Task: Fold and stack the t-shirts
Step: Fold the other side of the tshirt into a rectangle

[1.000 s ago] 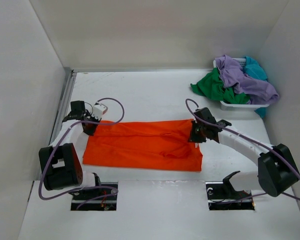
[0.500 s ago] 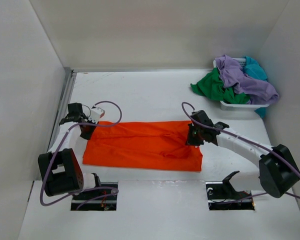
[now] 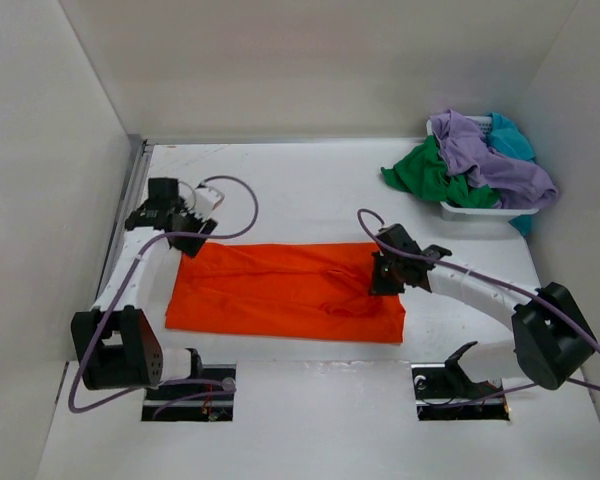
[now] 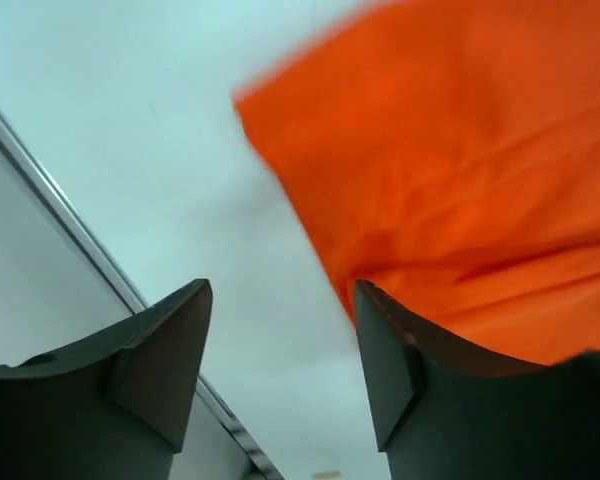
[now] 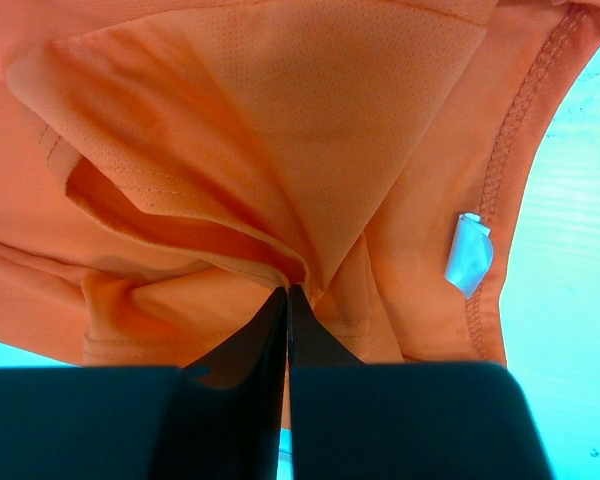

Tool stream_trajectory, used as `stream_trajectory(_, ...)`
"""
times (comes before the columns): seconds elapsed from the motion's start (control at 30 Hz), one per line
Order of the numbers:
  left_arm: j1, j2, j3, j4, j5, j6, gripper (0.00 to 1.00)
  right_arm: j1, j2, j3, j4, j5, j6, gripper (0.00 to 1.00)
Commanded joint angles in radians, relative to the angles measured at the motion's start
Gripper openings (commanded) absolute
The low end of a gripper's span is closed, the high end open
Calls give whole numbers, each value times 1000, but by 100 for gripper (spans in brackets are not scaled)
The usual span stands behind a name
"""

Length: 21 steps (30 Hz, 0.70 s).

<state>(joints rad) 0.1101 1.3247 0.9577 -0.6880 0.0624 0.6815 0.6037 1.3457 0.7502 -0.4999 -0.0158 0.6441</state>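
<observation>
Judged early in the task. Note the orange t-shirt [image 3: 285, 290] lying flat across the middle of the tabletop [image 3: 310, 190] as a long band, apparently folded lengthwise, with wrinkles near its right end. Expect crosswise folding yet to come. Find the lavender t-shirt [image 3: 480, 150], green t-shirt [image 3: 425, 172] and teal t-shirt [image 3: 510, 135] heaped unfolded in and over the white basket [image 3: 470, 212] at the far right corner, well apart from the orange one. Count none stacked.

Left hand [image 3: 170, 215]: poised just beyond the far left corner of the orange t-shirt, apparently clear of the cloth. Jaws parted in the wrist view, gripping nothing, with bare tabletop between the fingers and the orange edge off to the right.

Right hand [image 3: 385, 275]: down on the right end of the orange t-shirt, arm reaching inward from the right base. Fingers pressed together on a lifted fold of the orange cloth, near the collar seam and a small white label [image 5: 468, 255].
</observation>
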Motion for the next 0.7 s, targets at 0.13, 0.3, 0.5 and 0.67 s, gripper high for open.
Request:
stream_trajectory(0.13, -516, 94, 251, 65, 322, -210, 62, -22, -2, -28, 76, -6, 11, 5)
stream_trajectory(0.3, -752, 359, 396, 186, 352, -258, 56, -34, 27, -25, 136, -24, 32, 4)
stream_trajectory(0.5, -847, 485, 418, 315, 370, -313, 56, -63, 26, -35, 199, -45, 75, 4)
stream_trajectory(0.67, -896, 525, 385, 349, 358, -306, 57, -87, 32, -49, 228, -85, 86, 4)
